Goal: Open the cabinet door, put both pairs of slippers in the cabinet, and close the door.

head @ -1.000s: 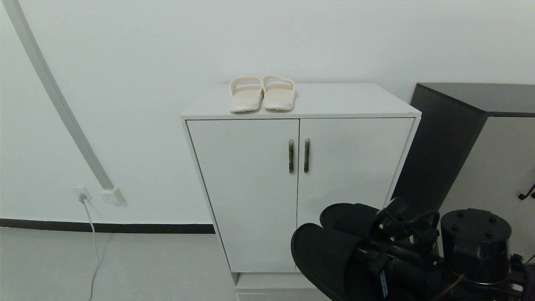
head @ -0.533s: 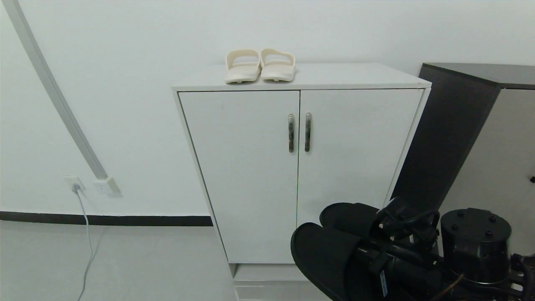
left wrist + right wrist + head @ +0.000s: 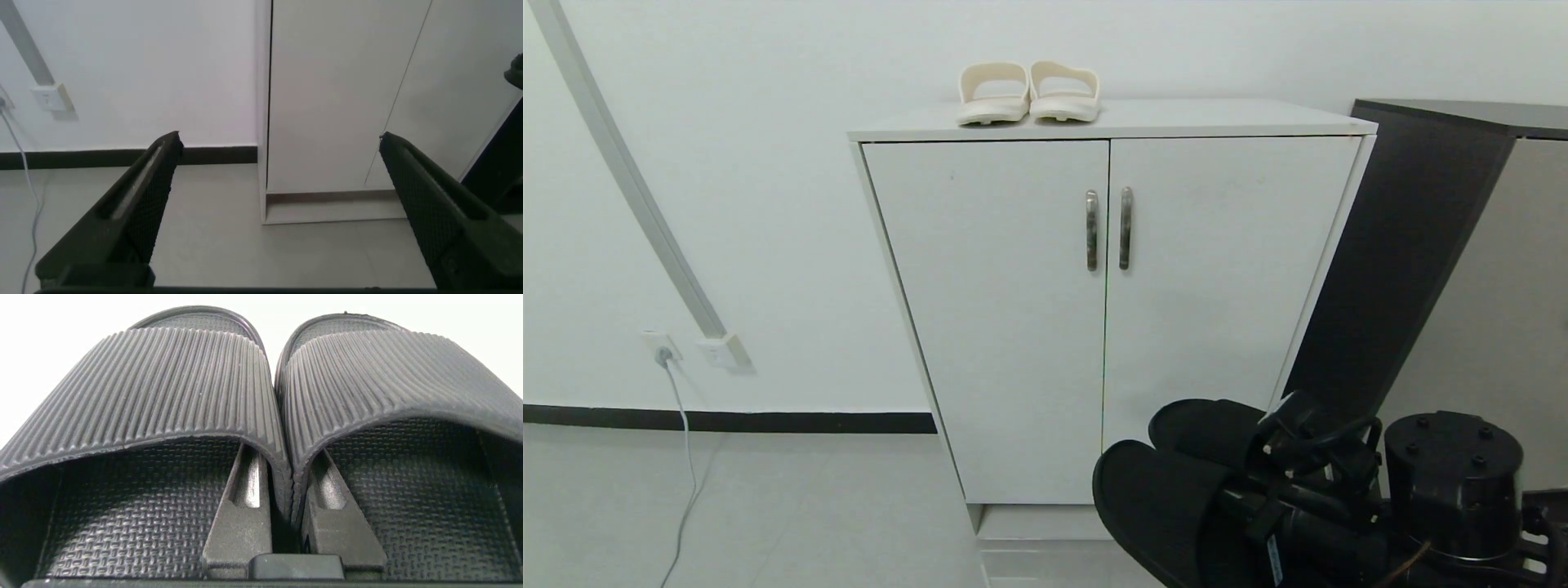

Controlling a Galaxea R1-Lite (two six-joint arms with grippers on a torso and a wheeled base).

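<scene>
White wall [image 3: 768, 163] and pale floor [image 3: 768, 506] frame a white cabinet [image 3: 1217, 118] that stands against the wall with both doors shut. The cream slippers [image 3: 1029, 92] sit side by side on its top, toward the left half. The black slippers [image 3: 1176, 482] are held low in front of the right door [image 3: 1209, 286]. The right hand [image 3: 286, 523] has its fingers under the straps and is clamped on the inner sides of the pair [image 3: 270, 416], pressing them together. The left hand [image 3: 278, 139] is spread wide and empty, low down and facing the cabinet's lower left corner and plinth [image 3: 327, 204].

Nothing is stowed yet, so opening a door looks like the step in hand. With the right hand occupied, the pull probably falls to the left hand, which would have to rise from floor level to the handles. The left handle [image 3: 1091, 230] and right handle [image 3: 1125, 228] stand upright just beside each other at the seam, so the fingers would have to slip around one without catching its neighbour.

Room favours the left door [image 3: 996, 327], which would swing over open floor, with only a socket [image 3: 658, 347] and its cable [image 3: 682, 457] on the wall well apart. The right door would sweep toward the dark cabinet [image 3: 1405, 245] just beside it, and the black slippers hang near its face. The cream pair lies near the front edge of the top, within easy reach.
</scene>
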